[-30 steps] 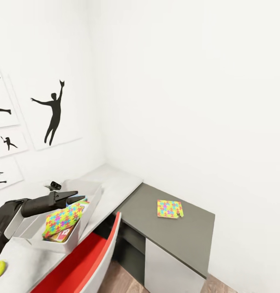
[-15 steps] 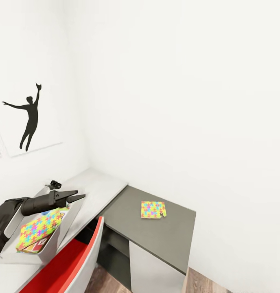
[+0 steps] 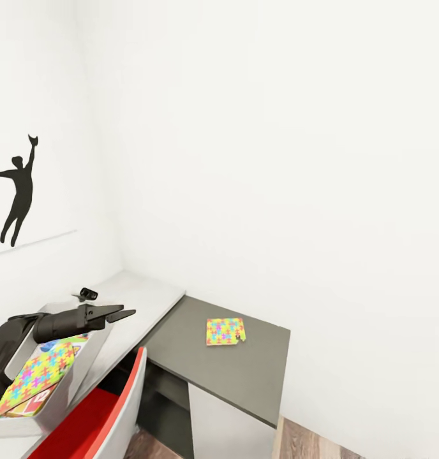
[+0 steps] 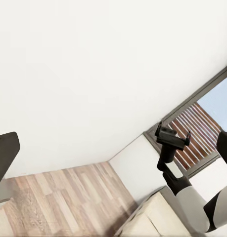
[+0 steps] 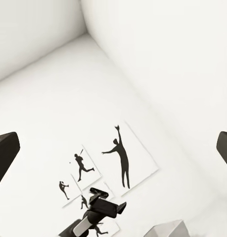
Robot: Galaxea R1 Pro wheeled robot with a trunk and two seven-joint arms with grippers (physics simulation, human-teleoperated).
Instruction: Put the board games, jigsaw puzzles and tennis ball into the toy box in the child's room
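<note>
Head view: left tool (image 3: 120,312) spread wide above toy box (image 3: 85,357) at surface's (image 3: 258,376) light end, one jigsaw puzzle (image 3: 34,376) tilted inside; second jigsaw puzzle (image 3: 225,331) flat mid dark part. Left wrist: right tool (image 4: 172,137) spread wide. Right wrist: left tool's fingertips (image 5: 4,153) far apart.

My left arm (image 3: 28,331) is matte black, a rounded tube tapering into my gripper's (image 3: 120,313) two flat pointed fingers.
</note>
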